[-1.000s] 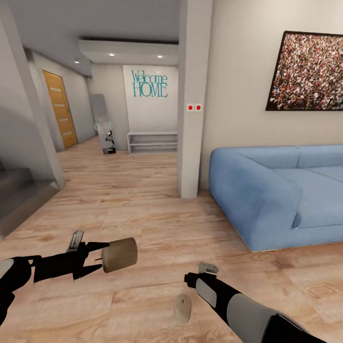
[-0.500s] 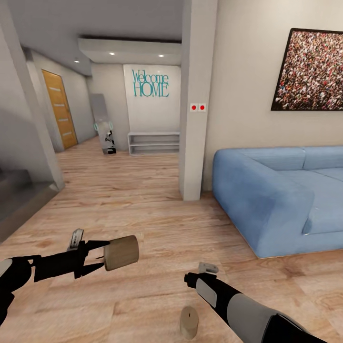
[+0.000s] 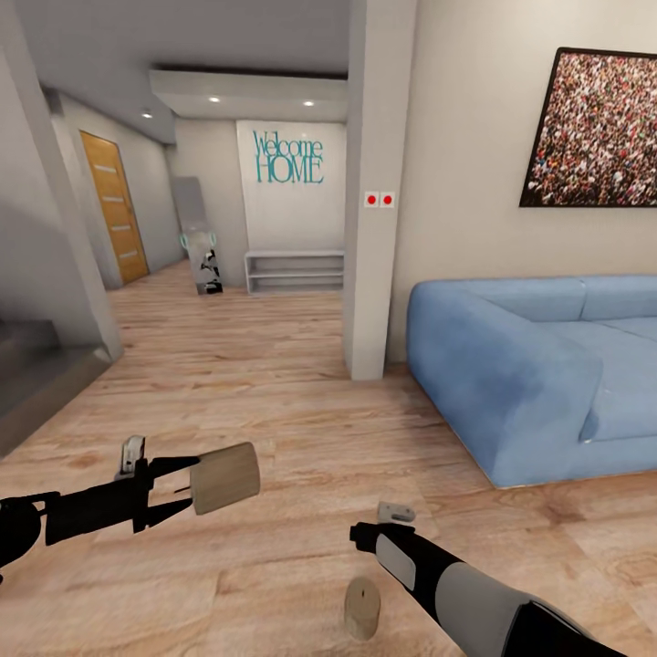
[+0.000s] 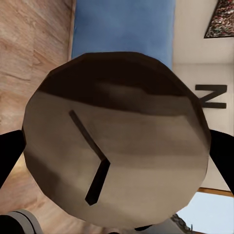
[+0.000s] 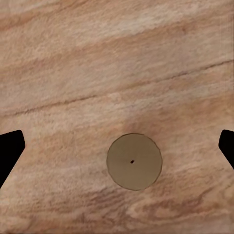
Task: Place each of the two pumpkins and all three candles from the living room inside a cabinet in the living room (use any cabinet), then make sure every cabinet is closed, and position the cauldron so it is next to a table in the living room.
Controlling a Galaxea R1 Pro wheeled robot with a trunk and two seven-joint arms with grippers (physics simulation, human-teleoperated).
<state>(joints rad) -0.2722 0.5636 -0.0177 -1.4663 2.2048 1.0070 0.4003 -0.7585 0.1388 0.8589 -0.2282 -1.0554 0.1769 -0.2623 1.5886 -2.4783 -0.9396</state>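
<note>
A pale tan candle (image 3: pixel 225 477) hangs on its side above the wood floor, with my left gripper (image 3: pixel 187 482) shut on it. In the left wrist view that candle (image 4: pixel 117 151) fills most of the picture, its dark wick showing, and dark fingers (image 4: pixel 9 156) sit at its sides. A second candle (image 3: pixel 362 607) stands upright on the floor just beneath my right arm (image 3: pixel 401 561). The right wrist view looks straight down on this candle (image 5: pixel 134 161), and my right gripper (image 5: pixel 118 148) is open wide above it, not touching.
A blue sofa (image 3: pixel 520 365) stands at the right, against a wall with a framed picture (image 3: pixel 593 132). A grey pillar (image 3: pixel 374 228) rises ahead. Stairs (image 3: pixel 36 365) are at the left. A hallway runs back to a low shelf (image 3: pixel 294 271) and an orange door (image 3: pixel 114 205).
The view has shifted slightly to the left. My left gripper with its candle has drawn back a little toward the left. The right arm holds over the floor candle.
</note>
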